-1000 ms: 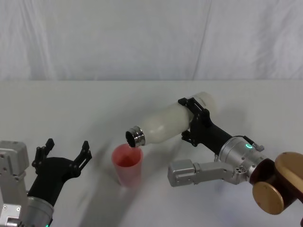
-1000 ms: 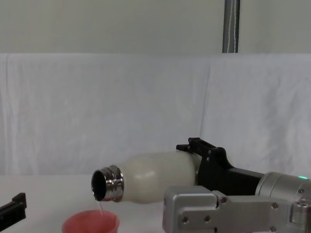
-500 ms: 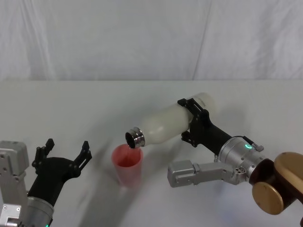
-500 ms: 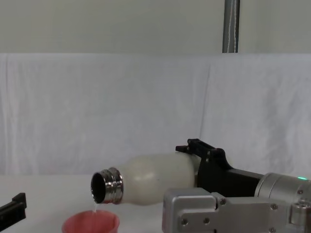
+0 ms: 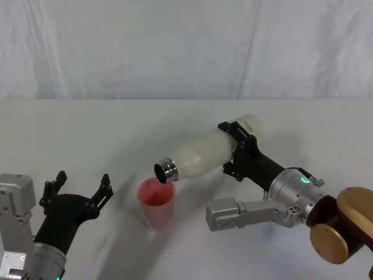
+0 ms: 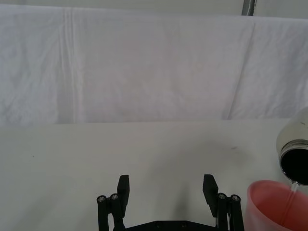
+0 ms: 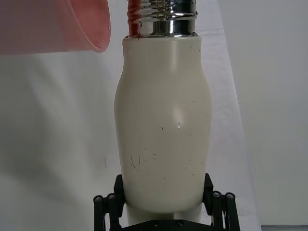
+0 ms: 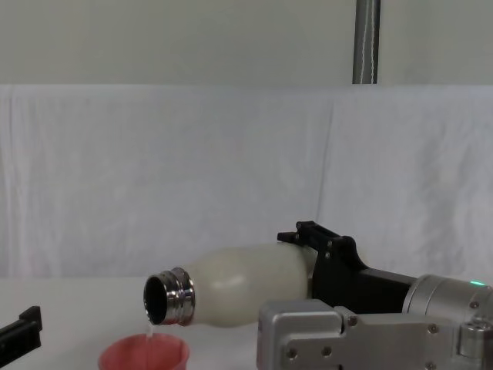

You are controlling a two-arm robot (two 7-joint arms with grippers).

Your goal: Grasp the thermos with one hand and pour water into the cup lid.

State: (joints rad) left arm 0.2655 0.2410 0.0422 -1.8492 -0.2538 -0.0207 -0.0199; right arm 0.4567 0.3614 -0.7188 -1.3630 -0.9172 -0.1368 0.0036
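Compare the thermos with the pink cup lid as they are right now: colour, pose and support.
The thermos is cream-white with a steel neck; the cup lid is pink. The thermos is tipped nearly level, mouth over the cup lid, which stands upright. The right pincer holds the thermos in the air near its base; the cup lid rests on the table. The left pincer waits open beside it. Both are round and open-mouthed.

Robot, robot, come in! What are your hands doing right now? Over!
Right gripper shut on thermos, tipped, water trickling into cup lid. Left gripper open, idle beside cup. Nothing in the way.
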